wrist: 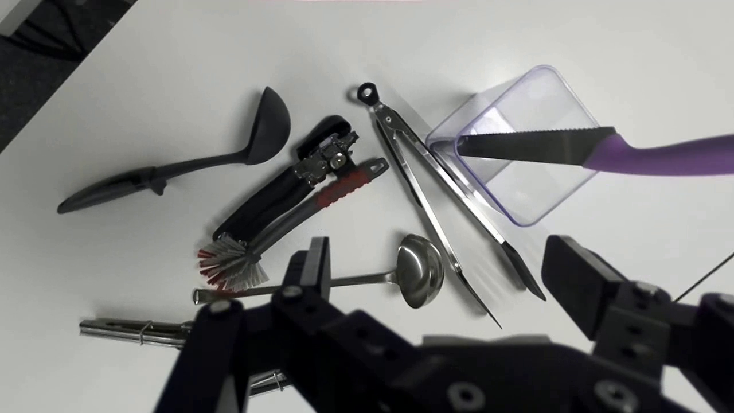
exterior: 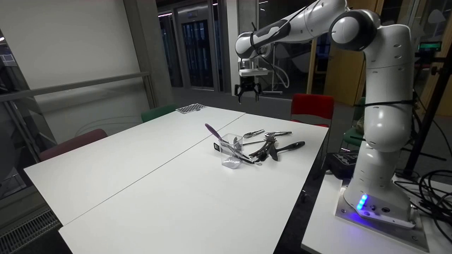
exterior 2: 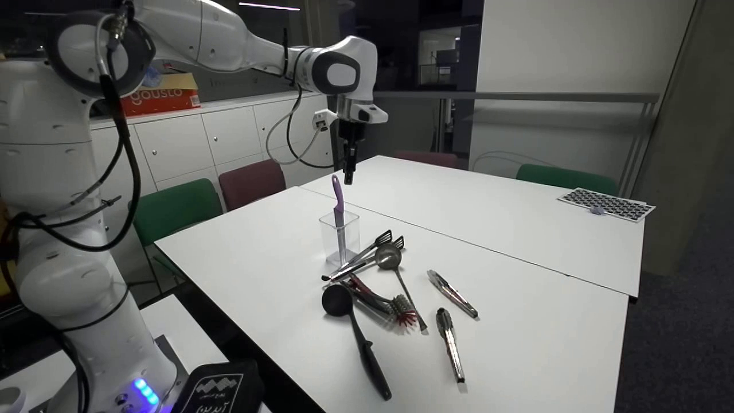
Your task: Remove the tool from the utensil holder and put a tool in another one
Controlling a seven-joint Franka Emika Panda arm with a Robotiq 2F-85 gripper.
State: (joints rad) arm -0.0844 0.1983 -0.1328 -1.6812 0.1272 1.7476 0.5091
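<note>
The utensil holder [wrist: 576, 96] is a clear square cup, standing upright on the table. A knife with a purple handle [wrist: 659, 156] leans in it, blade inside and handle sticking out over the rim; the knife [exterior 2: 338, 192] also shows in both exterior views. My gripper [exterior: 248, 100] hangs well above the table with its jaws wide apart and nothing between them. In the wrist view the gripper [wrist: 438, 246] has the spatula-tipped tongs [wrist: 388, 119] and a metal ladle [wrist: 418, 272] below it, both lying loose.
Near the holder lie a black ladle [wrist: 269, 129], a can opener [wrist: 266, 203], a bristle brush [wrist: 229, 264] and two small metal tongs [exterior 2: 453, 295]. A checkered board [exterior: 190, 108] rests at a table corner. Chairs surround the table; a red chair [exterior: 312, 107] is one.
</note>
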